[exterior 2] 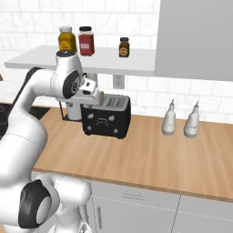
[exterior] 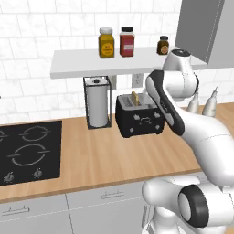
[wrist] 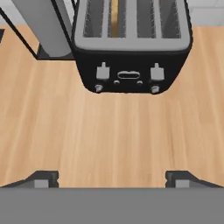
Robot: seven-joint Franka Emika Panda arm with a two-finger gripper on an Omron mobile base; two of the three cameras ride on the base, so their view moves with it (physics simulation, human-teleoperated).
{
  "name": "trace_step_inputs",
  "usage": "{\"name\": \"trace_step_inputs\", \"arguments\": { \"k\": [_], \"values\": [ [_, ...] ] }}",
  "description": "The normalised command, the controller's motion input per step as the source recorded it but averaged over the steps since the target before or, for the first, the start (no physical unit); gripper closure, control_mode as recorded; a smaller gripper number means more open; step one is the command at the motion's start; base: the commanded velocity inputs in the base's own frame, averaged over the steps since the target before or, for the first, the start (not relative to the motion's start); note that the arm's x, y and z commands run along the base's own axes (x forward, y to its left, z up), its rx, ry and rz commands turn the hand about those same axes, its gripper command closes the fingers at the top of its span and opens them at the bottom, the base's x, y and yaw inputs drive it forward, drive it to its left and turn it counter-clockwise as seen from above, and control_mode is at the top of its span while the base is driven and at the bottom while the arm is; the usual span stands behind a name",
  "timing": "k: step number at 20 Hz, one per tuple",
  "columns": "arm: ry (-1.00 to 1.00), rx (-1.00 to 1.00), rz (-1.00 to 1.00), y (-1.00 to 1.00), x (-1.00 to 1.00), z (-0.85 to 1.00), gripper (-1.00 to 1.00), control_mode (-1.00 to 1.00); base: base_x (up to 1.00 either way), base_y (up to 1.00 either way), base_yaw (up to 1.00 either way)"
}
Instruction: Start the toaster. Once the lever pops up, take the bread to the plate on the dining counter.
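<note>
Clearly the toaster [wrist: 131, 43] stands at the far side of the wood counter [wrist: 113, 131], the bread [exterior: 135, 98] poking up from its left slot and the lever [wrist: 102, 71] on its front face raised. Just left stands the paper-towel roll [exterior: 97, 107]. Hovering on the near side, the gripper [wrist: 113, 177] has its jaws spread wide and empty, probably to line up on that lever.

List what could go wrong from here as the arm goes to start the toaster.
1. The toaster has two lever tabs on its front; the bread sits in the left slot, so pressing the right tab instead of the left lever would likely toast nothing.
2. The paper-towel holder stands close beside the toaster; a wide approach may clip its wire frame.
3. The open end effector hovers in front, above the counter; an off-centre push may shove the toaster backward.
</note>
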Motion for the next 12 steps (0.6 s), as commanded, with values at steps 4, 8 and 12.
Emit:
{"name": "trace_step_inputs", "arguments": {
  "k": [4,8,12],
  "values": [
    [-0.09,0.0,0.0,0.15,0.57,-0.31,1.0,-1.0,0.0,0.0,0.0],
    [-0.02,0.0,-0.01,0.1,0.52,-0.29,1.0,-1.0,0.0,0.0,0.0],
    [0.0,0.0,-0.01,0.03,0.42,-0.43,1.0,-1.0,0.0,0.0,0.0]
  ]
}}
